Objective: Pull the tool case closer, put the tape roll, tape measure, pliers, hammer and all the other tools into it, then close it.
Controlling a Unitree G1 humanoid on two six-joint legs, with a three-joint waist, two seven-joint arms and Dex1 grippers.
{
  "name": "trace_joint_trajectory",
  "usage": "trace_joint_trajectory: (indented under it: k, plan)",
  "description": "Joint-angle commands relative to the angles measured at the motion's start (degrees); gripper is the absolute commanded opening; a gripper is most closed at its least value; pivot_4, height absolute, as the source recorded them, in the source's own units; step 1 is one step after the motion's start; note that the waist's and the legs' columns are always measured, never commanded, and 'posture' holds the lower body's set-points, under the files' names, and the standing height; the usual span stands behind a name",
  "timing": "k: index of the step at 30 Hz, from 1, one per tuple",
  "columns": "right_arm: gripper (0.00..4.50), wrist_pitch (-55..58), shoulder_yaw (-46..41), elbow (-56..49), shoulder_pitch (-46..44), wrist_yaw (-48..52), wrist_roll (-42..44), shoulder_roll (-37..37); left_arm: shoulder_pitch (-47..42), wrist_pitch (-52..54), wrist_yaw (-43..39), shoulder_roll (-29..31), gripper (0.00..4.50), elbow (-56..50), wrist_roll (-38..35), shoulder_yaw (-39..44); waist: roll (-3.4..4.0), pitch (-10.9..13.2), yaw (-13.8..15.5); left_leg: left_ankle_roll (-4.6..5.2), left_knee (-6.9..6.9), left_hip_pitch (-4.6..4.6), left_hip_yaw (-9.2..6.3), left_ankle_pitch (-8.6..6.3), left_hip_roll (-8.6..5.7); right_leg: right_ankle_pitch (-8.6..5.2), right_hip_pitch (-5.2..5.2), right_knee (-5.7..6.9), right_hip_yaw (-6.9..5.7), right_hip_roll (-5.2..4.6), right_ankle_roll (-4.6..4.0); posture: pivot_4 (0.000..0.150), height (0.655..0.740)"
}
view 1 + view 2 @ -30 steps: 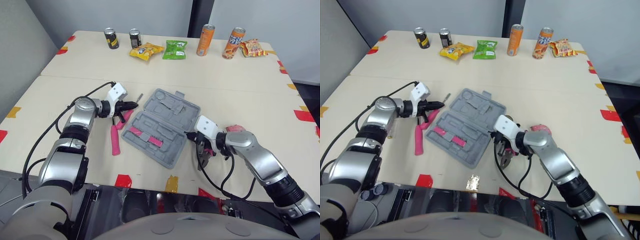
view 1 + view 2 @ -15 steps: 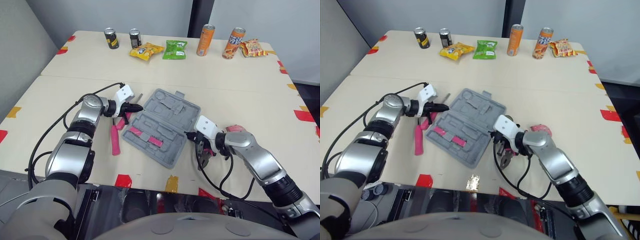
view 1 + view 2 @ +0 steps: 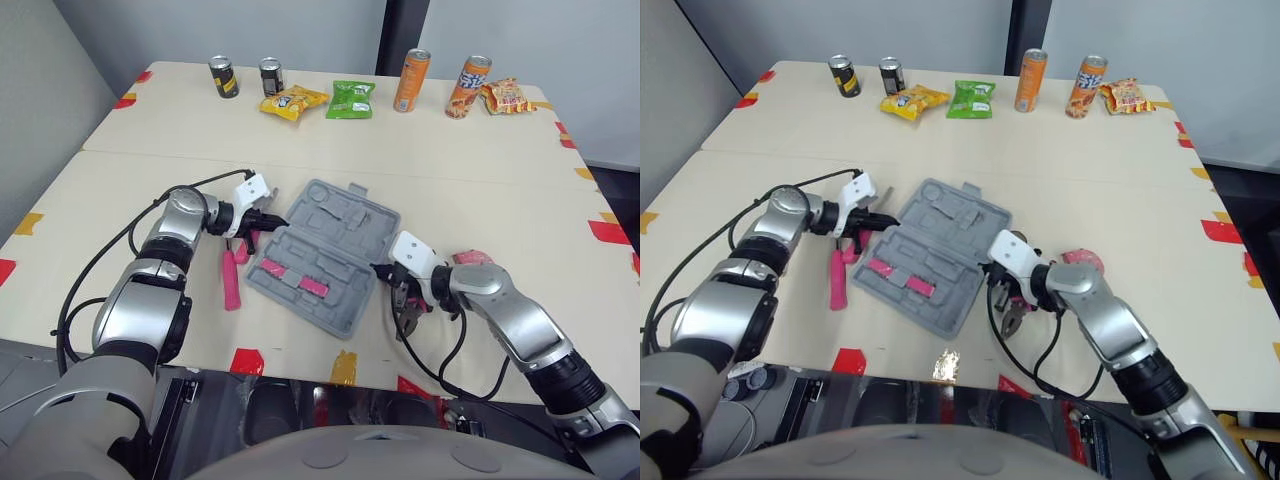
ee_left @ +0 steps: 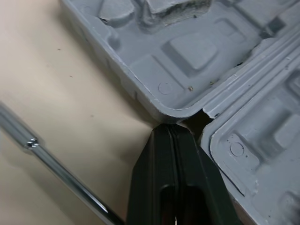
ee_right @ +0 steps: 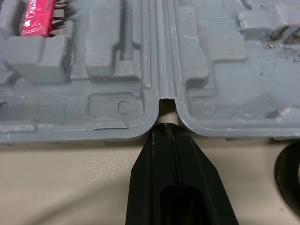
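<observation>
At the centre of the head view, you have the grey tool case (image 3: 325,250) lying open and flat on the table (image 3: 150,140), with two pink inserts (image 3: 313,287) seated in its lower half. The left gripper (image 3: 272,216) sits at the case's left end with its fingers pressed together, holding nothing; in the left wrist view you can see its tip touching the notch where the two halves meet. The right gripper (image 3: 378,268) mirrors it at the right end, also closed on nothing, with its tip against the hinge gap.

Left of the case, below the left gripper, the pink-handled hammer lies on the table. A chrome shaft (image 4: 47,159) rests just beside that gripper. To the right of centre, a pink tape measure (image 3: 470,258) shows partly behind the right arm, and a dark tool (image 3: 405,320) lies under that wrist; you cannot tell what it is. Cans (image 3: 411,80) and snack packs (image 3: 350,99) line the upper edge.
</observation>
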Motion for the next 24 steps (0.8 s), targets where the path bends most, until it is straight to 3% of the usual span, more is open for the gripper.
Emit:
trace_joint_trajectory:
  k: [1,14,24]
  plan:
    - [0.0,-1.1,-1.0,-1.7,-0.2,0.8,1.2,0.2,2.1,3.2,-6.4,-0.5,0.05,-5.2,-1.0,-1.5,0.0,0.0,0.0,0.0,0.01,0.0,0.0,0.0,0.0,0.0,0.0,0.0,0.0,0.0,0.0,0.15,0.7385]
    - [0.0,-2.7,-2.2,-3.3,1.9,6.8,3.8,-3.3,16.4,21.8,-10.1,4.4,0.05,-35.9,-5.0,-3.1,0.03,0.0,-0.2,-0.01,0.04,-0.06,-0.08,-0.01,0.0,-0.05,-0.04,0.15,-0.1,-0.04,-0.1,0.15,0.7385]
    - [0.0,-2.3,-1.2,-5.6,3.9,8.8,4.3,-3.7,28.3,33.2,-6.0,10.2,0.05,-55.4,-7.5,-2.7,0.18,-0.1,-0.4,-0.02,0.03,-0.05,-0.11,-0.01,0.01,-0.09,-0.07,0.2,-0.13,-0.03,-0.15,0.15,0.7385]
